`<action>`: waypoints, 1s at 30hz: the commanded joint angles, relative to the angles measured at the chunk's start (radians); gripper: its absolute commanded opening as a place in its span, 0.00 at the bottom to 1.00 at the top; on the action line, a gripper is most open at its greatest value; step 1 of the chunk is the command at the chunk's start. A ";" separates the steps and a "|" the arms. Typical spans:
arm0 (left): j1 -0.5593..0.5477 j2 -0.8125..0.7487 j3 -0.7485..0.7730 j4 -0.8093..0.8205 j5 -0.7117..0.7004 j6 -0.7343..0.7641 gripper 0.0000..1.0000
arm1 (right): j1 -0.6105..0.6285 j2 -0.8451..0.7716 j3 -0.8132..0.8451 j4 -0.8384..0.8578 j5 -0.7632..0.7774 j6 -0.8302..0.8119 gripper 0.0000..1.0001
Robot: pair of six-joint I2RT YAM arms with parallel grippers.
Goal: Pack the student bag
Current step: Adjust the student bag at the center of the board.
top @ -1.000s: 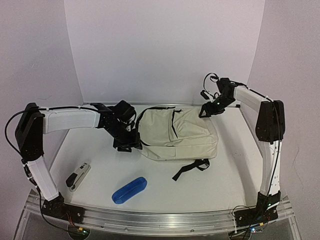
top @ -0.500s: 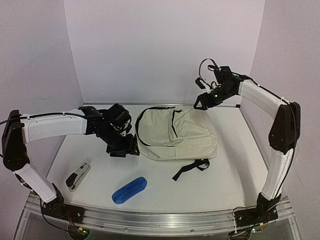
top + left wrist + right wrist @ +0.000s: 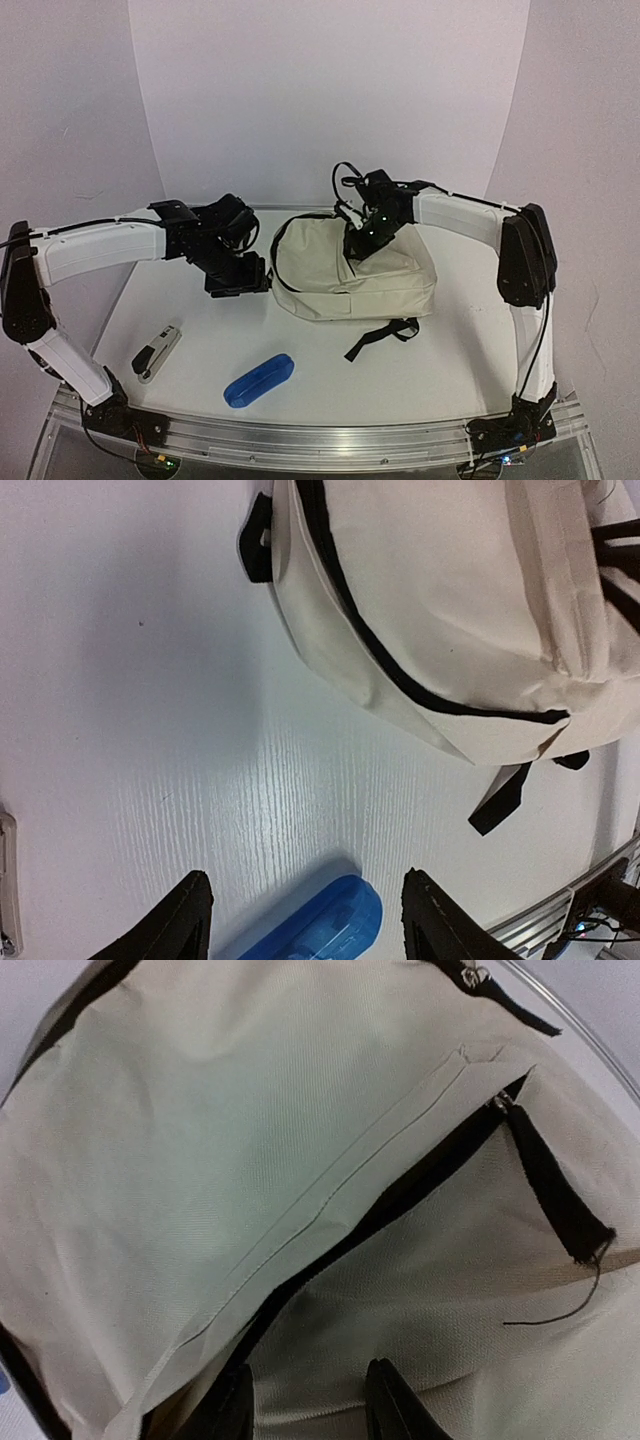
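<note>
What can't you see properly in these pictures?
- Inside the backpack: no view shows it; only cream fabric and dark zips show.
- The pencil case: in the left wrist view, the bottom edge cuts it off.
- The stapler: in the left wrist view, only a sliver shows at the left edge.
- The right gripper: in the top view, its own wrist hides the fingertips.
</note>
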 commanded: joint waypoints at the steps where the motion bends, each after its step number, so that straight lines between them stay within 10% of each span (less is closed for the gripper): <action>1: 0.003 -0.079 0.016 -0.013 -0.059 -0.017 0.66 | 0.036 0.031 0.069 0.008 0.078 0.032 0.48; 10: 0.003 -0.096 0.007 -0.042 -0.063 -0.022 0.66 | 0.074 0.121 0.121 -0.010 0.134 0.046 0.67; 24: 0.004 -0.136 -0.029 -0.073 -0.078 -0.049 0.66 | 0.019 -0.090 -0.037 -0.101 0.204 -0.004 0.00; 30: 0.019 -0.157 -0.108 -0.021 -0.011 -0.048 0.65 | -0.070 -0.165 -0.025 -0.125 0.034 0.016 0.00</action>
